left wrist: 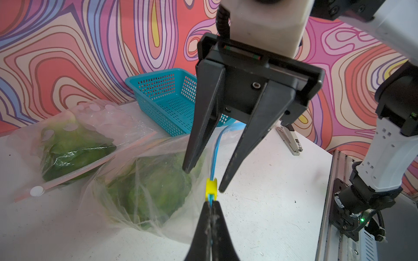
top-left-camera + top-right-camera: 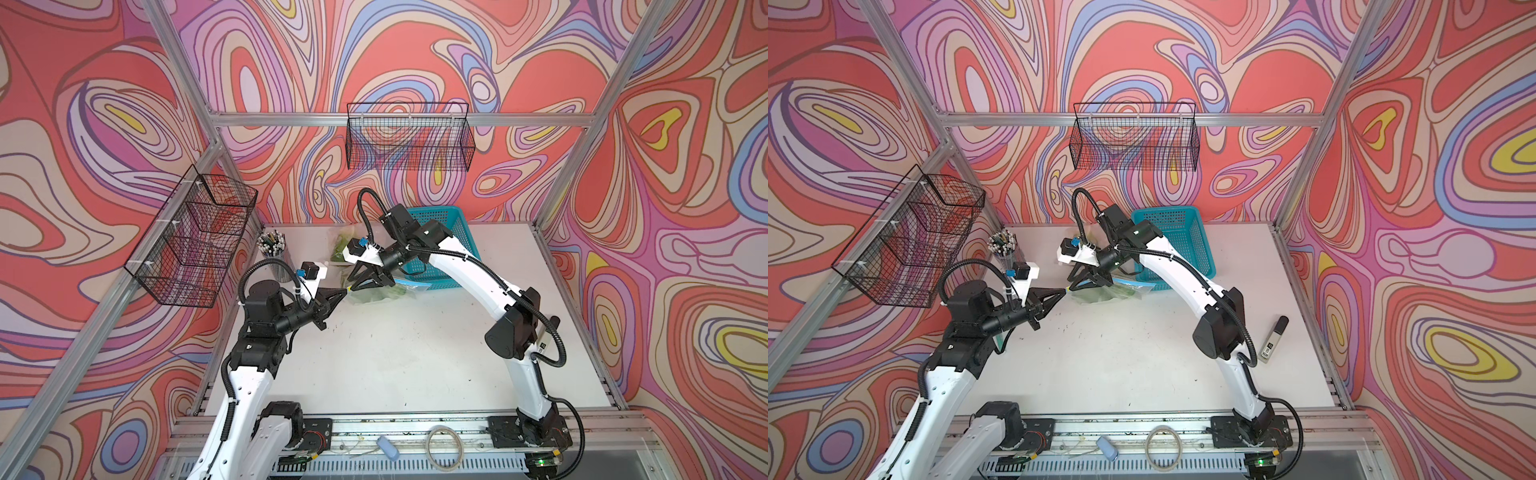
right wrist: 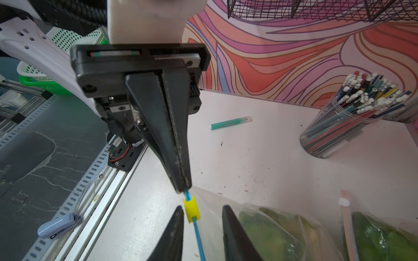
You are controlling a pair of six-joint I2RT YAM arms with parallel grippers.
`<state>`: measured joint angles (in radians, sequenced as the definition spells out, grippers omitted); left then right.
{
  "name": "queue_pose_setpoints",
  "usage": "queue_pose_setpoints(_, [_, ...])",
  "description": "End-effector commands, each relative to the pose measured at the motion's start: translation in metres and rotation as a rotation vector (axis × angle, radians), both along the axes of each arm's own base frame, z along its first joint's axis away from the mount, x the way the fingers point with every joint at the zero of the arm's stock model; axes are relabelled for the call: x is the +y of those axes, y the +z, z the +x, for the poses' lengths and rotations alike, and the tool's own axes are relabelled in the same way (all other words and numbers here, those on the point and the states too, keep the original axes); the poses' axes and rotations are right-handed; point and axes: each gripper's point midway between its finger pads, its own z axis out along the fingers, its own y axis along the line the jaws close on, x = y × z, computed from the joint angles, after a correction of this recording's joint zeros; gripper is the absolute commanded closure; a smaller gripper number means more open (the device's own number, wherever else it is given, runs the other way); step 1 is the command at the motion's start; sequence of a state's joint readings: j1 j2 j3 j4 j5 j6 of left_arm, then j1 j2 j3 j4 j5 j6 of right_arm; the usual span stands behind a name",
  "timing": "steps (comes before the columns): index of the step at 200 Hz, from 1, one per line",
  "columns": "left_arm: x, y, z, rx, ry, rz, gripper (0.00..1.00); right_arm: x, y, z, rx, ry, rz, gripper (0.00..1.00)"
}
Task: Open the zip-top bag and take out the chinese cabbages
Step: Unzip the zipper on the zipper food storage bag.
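Observation:
A clear zip-top bag lies on the white table with green chinese cabbages showing through the plastic. Its blue zip strip carries a yellow slider. My left gripper is shut on the end of the strip, right beside the slider. My right gripper is open, one finger on either side of the slider, with a gap still showing on the bag side. In both top views the two grippers meet tip to tip at the bag's left corner.
A second clear bag of greens with a pink zip lies behind the first. A teal basket stands at the back, a cup of pens at the back left. A green marker and a stapler lie on the table.

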<state>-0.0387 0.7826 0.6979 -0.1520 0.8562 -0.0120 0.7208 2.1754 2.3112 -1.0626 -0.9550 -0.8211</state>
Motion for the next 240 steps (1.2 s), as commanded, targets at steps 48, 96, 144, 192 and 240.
queue_pose_setpoints(48, [-0.004,0.017,-0.001,-0.063,-0.027,-0.011,1.00,0.006,0.002,-0.006,0.020,0.042,0.033,0.76])
queue_pose_setpoints(96, [-0.004,0.017,-0.001,-0.061,-0.026,-0.014,1.00,0.009,0.000,-0.009,0.034,0.053,0.036,0.80])
queue_pose_setpoints(144, [-0.004,0.017,-0.001,-0.063,-0.025,-0.017,1.00,0.010,-0.004,-0.010,0.049,0.054,0.029,0.83])
queue_pose_setpoints(192, [-0.005,0.017,-0.002,-0.062,-0.027,-0.018,1.00,0.011,-0.004,-0.008,0.047,0.046,0.029,0.93])
queue_pose_setpoints(240, [-0.004,0.016,-0.001,-0.060,-0.015,-0.014,1.00,0.011,-0.001,-0.002,0.020,0.012,0.031,1.00])
